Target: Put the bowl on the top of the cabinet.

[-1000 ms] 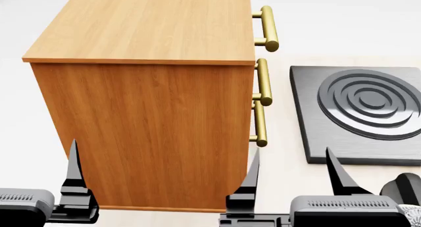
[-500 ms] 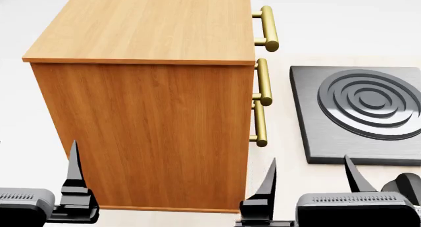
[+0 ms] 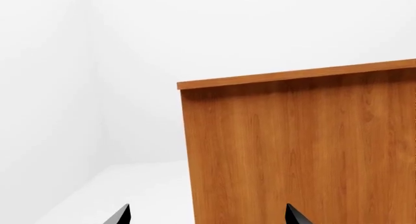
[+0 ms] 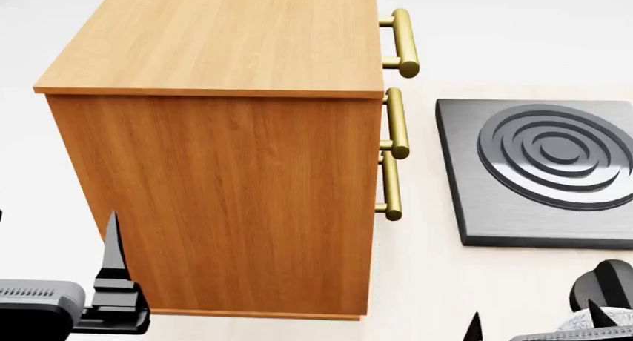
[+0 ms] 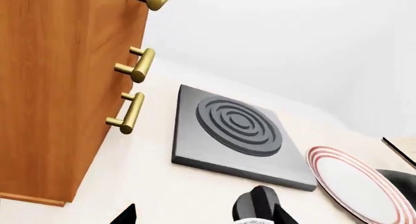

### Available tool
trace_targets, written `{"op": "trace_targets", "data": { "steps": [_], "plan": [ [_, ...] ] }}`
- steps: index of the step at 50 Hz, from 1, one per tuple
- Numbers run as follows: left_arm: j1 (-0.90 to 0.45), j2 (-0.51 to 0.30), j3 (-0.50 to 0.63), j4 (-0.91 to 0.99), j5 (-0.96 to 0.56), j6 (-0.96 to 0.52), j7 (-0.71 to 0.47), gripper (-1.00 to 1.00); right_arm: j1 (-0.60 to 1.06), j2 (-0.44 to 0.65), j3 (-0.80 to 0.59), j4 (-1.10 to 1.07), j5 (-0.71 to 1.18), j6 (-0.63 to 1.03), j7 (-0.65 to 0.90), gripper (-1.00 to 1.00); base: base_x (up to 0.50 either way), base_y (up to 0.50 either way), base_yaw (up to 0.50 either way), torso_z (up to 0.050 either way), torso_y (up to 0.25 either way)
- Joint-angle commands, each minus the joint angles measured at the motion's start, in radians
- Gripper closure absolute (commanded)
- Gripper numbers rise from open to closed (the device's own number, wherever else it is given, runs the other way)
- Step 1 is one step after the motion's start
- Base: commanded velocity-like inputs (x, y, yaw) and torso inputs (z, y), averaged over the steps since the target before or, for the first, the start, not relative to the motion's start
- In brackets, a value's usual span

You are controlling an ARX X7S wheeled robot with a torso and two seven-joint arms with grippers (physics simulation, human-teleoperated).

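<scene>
The orange-brown cabinet (image 4: 218,170) fills the left and middle of the head view, its lighter flat top (image 4: 227,33) bare and its brass handles (image 4: 396,126) facing right. Only a sliver of the bowl's grey-patterned white rim (image 4: 579,326) shows at the bottom right, and again in the right wrist view (image 5: 255,221), under a dark rounded object (image 5: 256,203). My right gripper (image 5: 204,216) is open, low beside the cabinet's front, with the sliver just inside one fingertip. My left gripper (image 3: 206,216) is open and holds nothing, facing the cabinet's side wall (image 3: 299,151).
A dark grey square slab with raised rings (image 4: 544,170) lies to the right of the cabinet. A flat red-ringed white plate (image 5: 351,185) lies beyond it in the right wrist view. One left finger (image 4: 114,267) stands near the cabinet's lower left corner.
My right gripper has moved right and sunk towards the bottom edge of the head view; only its fingertips still show. The left gripper and the cabinet have not moved.
</scene>
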Motion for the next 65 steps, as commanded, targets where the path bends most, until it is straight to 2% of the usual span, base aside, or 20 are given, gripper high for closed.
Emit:
{"op": "trace_targets", "data": {
  "steps": [1,19,65],
  "plan": [
    [-0.005,-0.005,0.01,0.007,0.001,-0.009,-0.009,-1.0,-0.064,0.167,0.053,-0.026,0.239,-0.006,0.208,-1.0,0.0,0.0,0.0,0.0,0.0],
    [-0.01,-0.01,0.024,0.009,0.0,-0.013,-0.02,-1.0,-0.203,0.213,-0.019,0.038,0.105,-0.156,0.177,-1.0,0.0,0.0,0.0,0.0,0.0],
    [-0.014,-0.03,0.04,0.016,-0.01,-0.019,-0.044,-1.0,-0.235,0.209,-0.185,0.183,-0.029,-0.253,0.135,-1.0,0.0,0.0,0.0,0.0,0.0]
  ]
}}
